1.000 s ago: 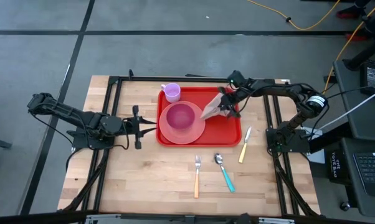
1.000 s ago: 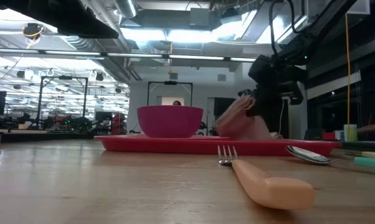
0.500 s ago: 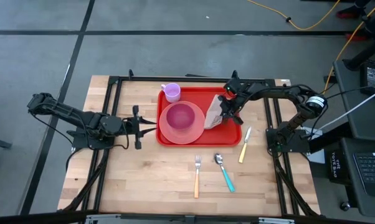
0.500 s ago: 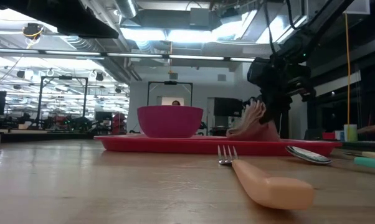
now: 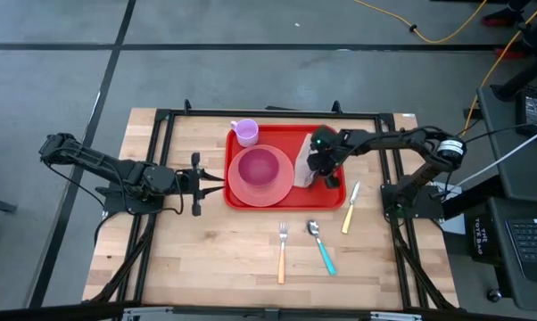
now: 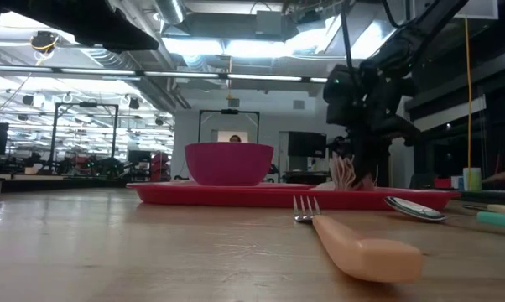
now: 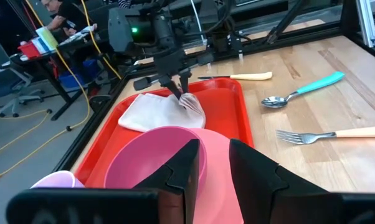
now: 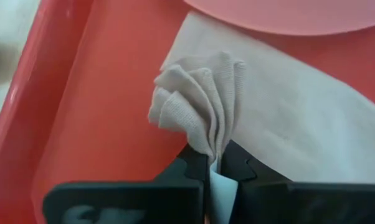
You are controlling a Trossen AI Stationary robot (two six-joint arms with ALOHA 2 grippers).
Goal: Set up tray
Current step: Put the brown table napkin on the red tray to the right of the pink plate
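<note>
The right gripper (image 5: 325,169) is pressed together on a bunched fold of the beige cloth napkin (image 5: 306,163), pinching it so that the gathered pleats stand up above the fingertips (image 8: 199,163), while the rest of the napkin lies flat on the tray (image 5: 333,194). The tray, a red rectangle with a low raised rim, sits on the far middle of the wooden table (image 5: 224,259), its long sides running left to right. The napkin occupies the tray's right part, near the right rim; red floor shows between it and that rim in the right wrist view. The pink plate (image 5: 242,193) carrying the magenta bowl (image 5: 259,165) fills the tray's left part and overlaps the near rim slightly. The small lilac cup (image 5: 244,132) stands at the tray's far left corner, at the rim. On the bare wood to the right of the tray lies a knife (image 5: 350,207) with a pale handle, just beside the near right corner. Nearer on the table lie a fork (image 5: 282,253) with an orange handle and a spoon (image 5: 320,245) with a teal handle, side by side and apart from the tray. The left gripper (image 5: 195,183) waits to the left of the tray, its fingers (image 7: 189,163) spread a little and holding nothing, with its tips raised right by the left rim.
</note>
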